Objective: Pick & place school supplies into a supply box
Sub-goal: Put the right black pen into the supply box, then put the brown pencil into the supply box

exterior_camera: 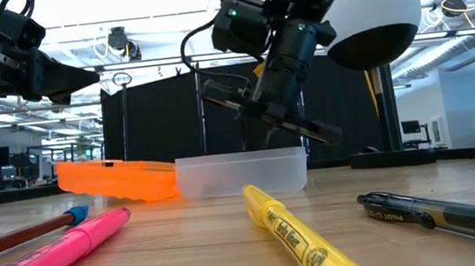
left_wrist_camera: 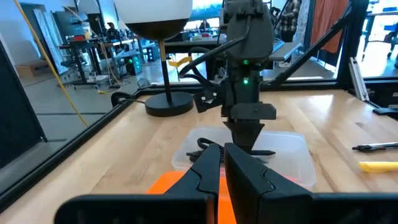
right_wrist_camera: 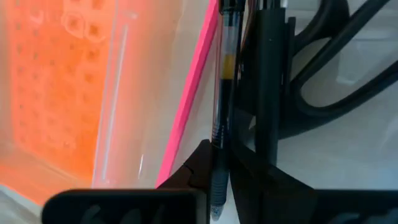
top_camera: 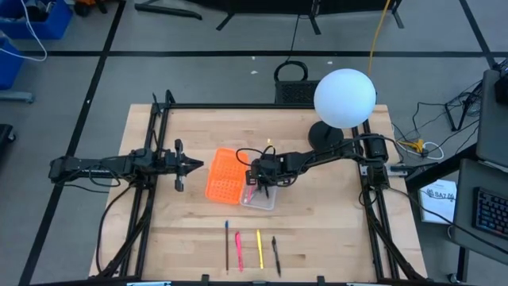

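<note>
Right wrist view: right gripper clamped on a pen over the box; left gripper closed, empty, beside orange piece.

The table is pale, matt wood. The box is frosted, translucent plastic; the orange perforated piece is glossy plastic. The lamp globe looks smooth and matt white.
</note>
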You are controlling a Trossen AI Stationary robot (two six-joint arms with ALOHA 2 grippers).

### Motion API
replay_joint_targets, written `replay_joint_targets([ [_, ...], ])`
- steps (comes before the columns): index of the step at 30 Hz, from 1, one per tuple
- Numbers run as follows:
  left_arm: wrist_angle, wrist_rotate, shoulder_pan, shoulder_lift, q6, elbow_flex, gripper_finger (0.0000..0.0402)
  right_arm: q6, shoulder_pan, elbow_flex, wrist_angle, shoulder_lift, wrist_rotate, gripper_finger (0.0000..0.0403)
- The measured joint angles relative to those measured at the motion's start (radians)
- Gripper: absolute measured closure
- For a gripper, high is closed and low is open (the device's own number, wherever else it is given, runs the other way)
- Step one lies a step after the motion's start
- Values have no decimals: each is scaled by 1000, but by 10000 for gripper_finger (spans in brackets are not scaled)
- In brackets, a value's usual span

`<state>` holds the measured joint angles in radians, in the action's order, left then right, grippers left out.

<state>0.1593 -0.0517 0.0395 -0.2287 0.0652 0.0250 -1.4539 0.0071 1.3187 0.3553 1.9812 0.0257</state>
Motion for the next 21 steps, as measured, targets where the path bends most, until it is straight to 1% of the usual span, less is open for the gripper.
replay_joint_targets([
  [8, -2, 0, 0, 0, -7, 0, 371, 34, 0, -2, 0, -9, -1, 314],
  [13, -8, 6, 0, 0, -22, 0, 371, 118, 1, -2, -13, -36, -1, 286],
  [18, -18, 47, 0, 0, -22, 0, 371, 307, 1, -3, 16, -99, 8, 270],
  [20, -19, 52, 0, 0, -22, 0, 371, 413, 2, -3, 8, -155, 66, 268],
  [21, -23, 52, 0, 0, -22, 0, 371, 496, 10, -3, -8, -189, 114, 268],
])
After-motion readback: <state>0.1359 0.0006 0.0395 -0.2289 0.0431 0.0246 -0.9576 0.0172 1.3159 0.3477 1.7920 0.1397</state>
